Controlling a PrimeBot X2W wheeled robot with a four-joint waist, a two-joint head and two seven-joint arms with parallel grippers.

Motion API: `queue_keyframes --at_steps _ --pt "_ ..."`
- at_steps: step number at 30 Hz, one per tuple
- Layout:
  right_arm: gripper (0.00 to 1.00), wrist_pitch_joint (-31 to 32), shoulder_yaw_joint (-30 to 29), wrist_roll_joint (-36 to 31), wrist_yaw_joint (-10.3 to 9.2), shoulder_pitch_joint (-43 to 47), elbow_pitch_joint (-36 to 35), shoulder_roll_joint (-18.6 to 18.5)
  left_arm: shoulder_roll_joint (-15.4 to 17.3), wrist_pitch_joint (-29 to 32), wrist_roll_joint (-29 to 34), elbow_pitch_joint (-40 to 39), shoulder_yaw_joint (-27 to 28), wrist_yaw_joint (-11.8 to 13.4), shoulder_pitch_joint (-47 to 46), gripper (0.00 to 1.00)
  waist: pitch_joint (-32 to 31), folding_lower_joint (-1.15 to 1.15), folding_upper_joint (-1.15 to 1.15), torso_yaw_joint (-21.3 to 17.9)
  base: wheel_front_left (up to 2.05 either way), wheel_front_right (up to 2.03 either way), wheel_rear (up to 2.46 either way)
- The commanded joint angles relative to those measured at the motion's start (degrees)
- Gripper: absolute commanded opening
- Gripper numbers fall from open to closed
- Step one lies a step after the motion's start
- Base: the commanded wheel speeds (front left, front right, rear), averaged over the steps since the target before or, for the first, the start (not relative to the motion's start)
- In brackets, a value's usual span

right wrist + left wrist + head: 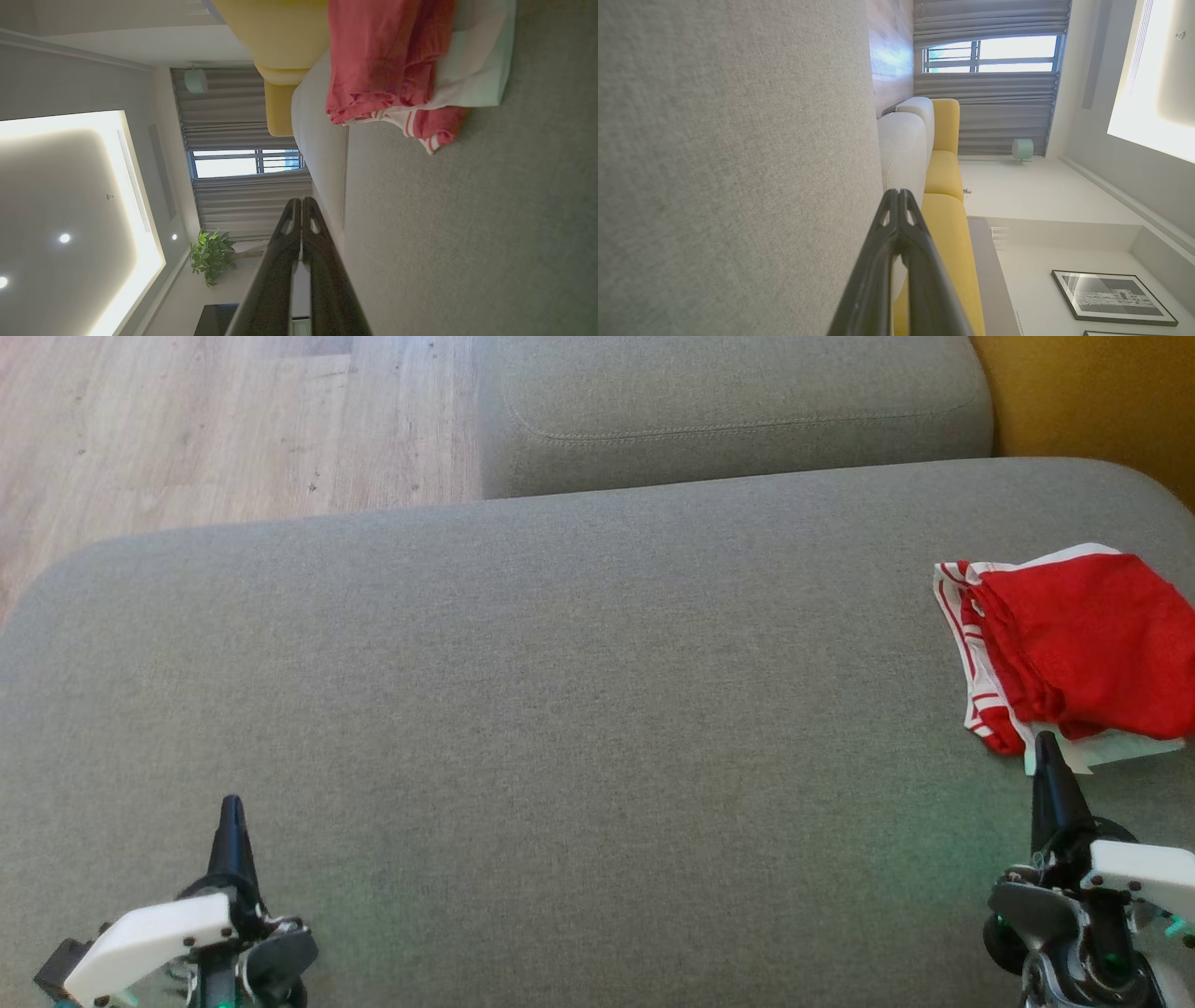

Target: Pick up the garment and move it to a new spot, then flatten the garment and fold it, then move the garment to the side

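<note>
A red garment [1083,644] with white striped trim lies folded at the right edge of a grey cushion [560,728]. The right wrist view has the garment [383,60] at the top, ahead of the fingers. My right gripper [1047,745] sits at the lower right, shut and empty, its tip just short of the garment's near white edge. In its own view the right gripper [302,201] has both fingers pressed together. My left gripper [231,805] rests at the lower left over bare cushion, shut with nothing in it; the left gripper [898,193] tips meet.
A second grey cushion [728,411] stands behind the big one. Wooden floor [224,420] lies at the far left, and a yellow seat [1102,401] at the far right. The yellow seat [945,172] runs beside the grey cushions in the left wrist view.
</note>
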Motion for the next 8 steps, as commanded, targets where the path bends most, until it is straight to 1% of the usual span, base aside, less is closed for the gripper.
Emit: queue_keyframes --at_steps 1,8 --pt "0.0 0.34 1.02 0.35 0.45 -3.02 -2.21 -0.87 0.4 0.41 -0.31 -2.11 2.26 -0.4 -2.98 0.0 0.0 0.0 0.0 0.0 0.0 0.0 0.0" --pt "0.0 0.43 0.91 0.26 0.45 -3.03 -2.2 -0.79 0.4 0.41 -0.31 -2.12 2.26 -0.4 -2.98 0.0 0.0 0.0 0.0 0.0 0.0 0.0 0.0"
